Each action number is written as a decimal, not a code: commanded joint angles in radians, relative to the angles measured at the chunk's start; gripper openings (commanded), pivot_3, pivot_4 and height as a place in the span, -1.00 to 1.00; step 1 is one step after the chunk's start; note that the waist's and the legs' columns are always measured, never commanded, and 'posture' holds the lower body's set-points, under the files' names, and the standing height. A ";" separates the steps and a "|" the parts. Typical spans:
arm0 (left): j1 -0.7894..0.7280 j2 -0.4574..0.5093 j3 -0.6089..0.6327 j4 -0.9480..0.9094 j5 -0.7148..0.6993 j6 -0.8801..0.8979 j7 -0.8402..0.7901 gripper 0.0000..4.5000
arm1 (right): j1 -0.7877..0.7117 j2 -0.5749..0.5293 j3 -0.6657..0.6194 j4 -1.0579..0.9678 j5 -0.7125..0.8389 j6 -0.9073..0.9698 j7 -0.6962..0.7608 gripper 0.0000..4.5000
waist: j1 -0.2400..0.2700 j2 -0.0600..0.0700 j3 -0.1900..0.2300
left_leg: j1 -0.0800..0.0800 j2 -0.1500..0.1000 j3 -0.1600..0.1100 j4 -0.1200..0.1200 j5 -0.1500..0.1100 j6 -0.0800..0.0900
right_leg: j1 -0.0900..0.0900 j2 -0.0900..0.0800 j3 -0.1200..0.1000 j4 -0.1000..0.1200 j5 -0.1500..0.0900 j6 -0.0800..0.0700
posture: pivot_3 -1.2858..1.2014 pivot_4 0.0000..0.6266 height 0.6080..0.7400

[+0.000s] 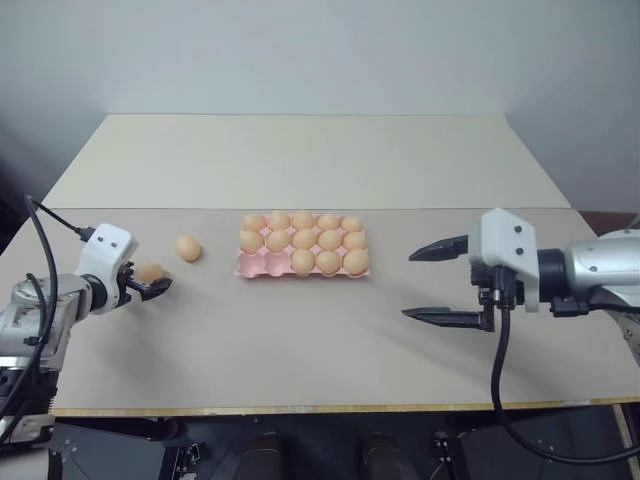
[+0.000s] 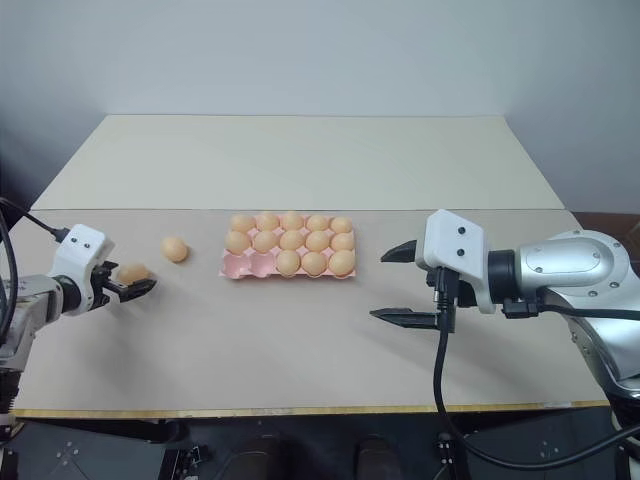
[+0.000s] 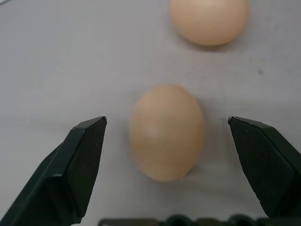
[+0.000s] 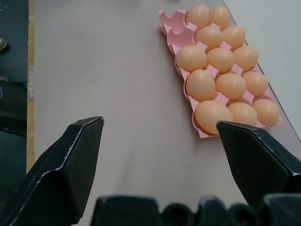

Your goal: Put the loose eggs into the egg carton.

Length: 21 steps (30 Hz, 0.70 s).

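Right pincer sat nearest the camera, hovering over the tabletop to the right of the egg carton, fingers spread wide, nothing between them. Left pincer was low at the left edge, fingers also apart, straddling one loose egg. Left wrist view made that clear: near egg lay on the tabletop between the two black fingers with a gap on each side, not clamped. Head views couldn't resolve those gaps.

Second loose egg lay just past the first, between it and the carton, apart from both. In the left wrist view it showed beyond the near one.

Carton was mid-tabletop, pink, three rows of five. Far row and middle row full; near row had three eggs in the right-hand cups, and the two left-hand cups bare. Right wrist view showed the carton end-on, with those two bare cups at the far end, and the filled cups running toward the pincer's fingers.
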 commanded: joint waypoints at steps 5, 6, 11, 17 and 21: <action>-0.046 -0.008 -0.007 0.046 0.011 -0.025 -0.014 0.31 | 0.003 -0.016 -0.023 -0.037 0.012 0.007 -0.027 1.00 | 0.000 0.000 0.000 | 0.000 0.000 0.000 0.001 0.000 0.000 | 0.001 0.000 0.000 0.000 0.000 0.000 | 0.03 -0.52 1.00; -0.047 -0.010 -0.005 0.049 0.014 -0.027 -0.011 0.17 | 0.002 -0.015 -0.022 -0.036 0.011 0.007 -0.030 1.00 | 0.000 0.000 0.000 | 0.000 0.000 0.000 0.001 0.000 0.000 | 0.001 0.000 0.000 0.000 0.000 0.000 | 0.03 -0.52 1.00; -0.027 -0.005 0.001 0.020 0.015 -0.057 -0.025 -0.36 | 0.002 -0.013 -0.017 -0.032 0.004 -0.002 -0.043 1.00 | 0.000 0.000 0.000 | 0.000 0.000 0.000 0.001 0.000 0.000 | 0.000 0.000 0.000 0.000 0.000 0.000 | 0.03 -0.52 1.00; 0.101 0.035 0.066 -0.179 -0.053 -0.119 -0.140 -0.36 | 0.006 -0.008 -0.011 -0.031 -0.006 -0.012 -0.058 1.00 | -0.002 0.000 0.000 | 0.000 0.000 0.000 0.000 0.000 0.000 | 0.000 0.000 0.000 0.000 0.000 0.000 | 0.03 -0.52 1.00; 0.140 0.001 0.119 -0.316 -0.177 -0.207 -0.262 -0.36 | 0.009 -0.002 -0.012 -0.037 -0.006 -0.013 -0.072 1.00 | 0.003 0.000 0.000 | -0.001 0.002 0.000 0.000 0.000 0.000 | 0.000 -0.001 0.001 0.000 0.000 0.000 | 0.03 -0.52 1.00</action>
